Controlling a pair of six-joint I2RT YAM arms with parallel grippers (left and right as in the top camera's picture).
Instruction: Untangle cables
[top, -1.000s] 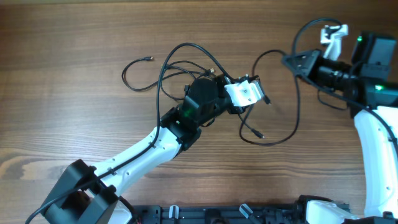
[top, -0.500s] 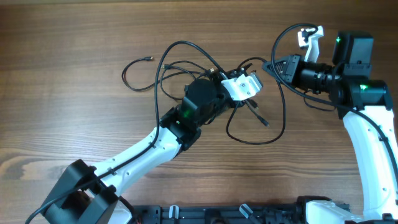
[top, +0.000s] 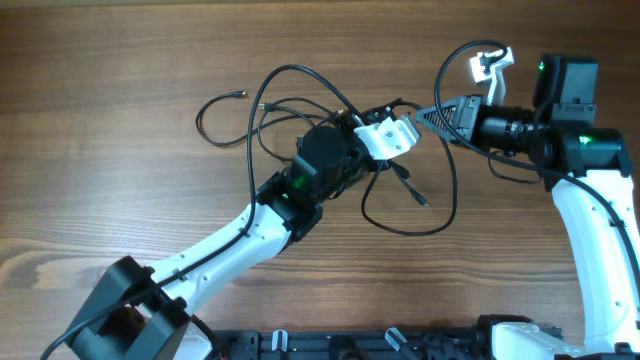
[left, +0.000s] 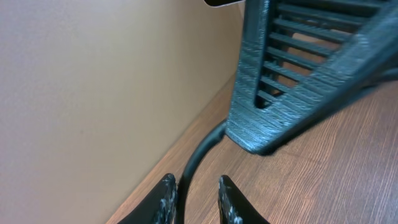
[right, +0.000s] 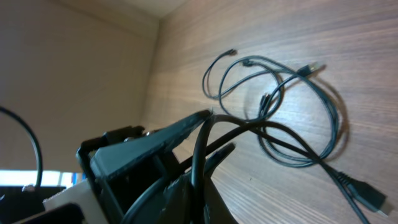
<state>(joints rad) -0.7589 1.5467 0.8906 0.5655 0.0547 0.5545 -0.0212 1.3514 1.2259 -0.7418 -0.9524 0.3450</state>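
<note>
A: Where are the cables (right: 280, 134)?
B: In a messy heap on the table (top: 120, 220), in the middle.
A: And the hands?
B: The right gripper (top: 428, 112) pinches one. The left gripper (left: 196, 196) has one between its fingers. I can't tell if it squeezes.
A: Are they hard to hold?
B: I think they're light, thin and floppy. Grab near a plug.

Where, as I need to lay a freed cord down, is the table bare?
Bare: the table left of the cables, and the near patch between the left arm and right arm. Crowded: the centre, where cables and both arms meet.
</note>
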